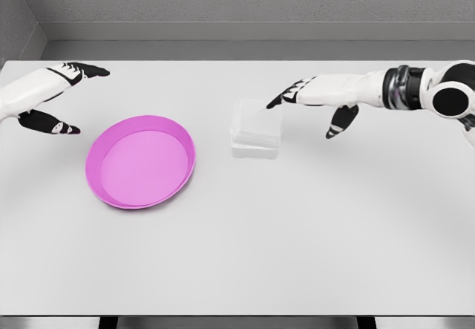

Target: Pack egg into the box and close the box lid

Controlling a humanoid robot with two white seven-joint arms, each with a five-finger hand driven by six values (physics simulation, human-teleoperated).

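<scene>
**Both hands spread over the table, translucent box at centre with its lid down**

While the wide white tabletop (pixel 245 255) fills nearly the whole frame, the robot's left hand (pixel 48 99) sits at the upper left, its white arm entering from the left edge. That hand holds nothing: the black-tipped fingers (pixel 87 70) reach out toward the right, and the thumb (pixel 52 125) hangs lower, well apart from them.

Just right of and below that hand lies a shallow round magenta plastic plate (pixel 141 161), left of the frame's middle. Its raised rim circles a paler pink floor, and nothing rests inside it.

Right of the plate, near the centre of the frame and clear of the plate's rim, stands a small translucent white plastic box (pixel 256 128). Its lid looks closed over the base. Whether an egg is inside cannot be told through the cloudy plastic; no egg shows anywhere on the table.

At the upper right, the right hand (pixel 315 99) extends from an arm coming in at the right edge. Its fingers are loose and grasp nothing; the dark fingertips (pixel 276 100) hover at the box's upper right corner, and whether they touch it cannot be told. The thumb (pixel 340 123) points downward.
</scene>
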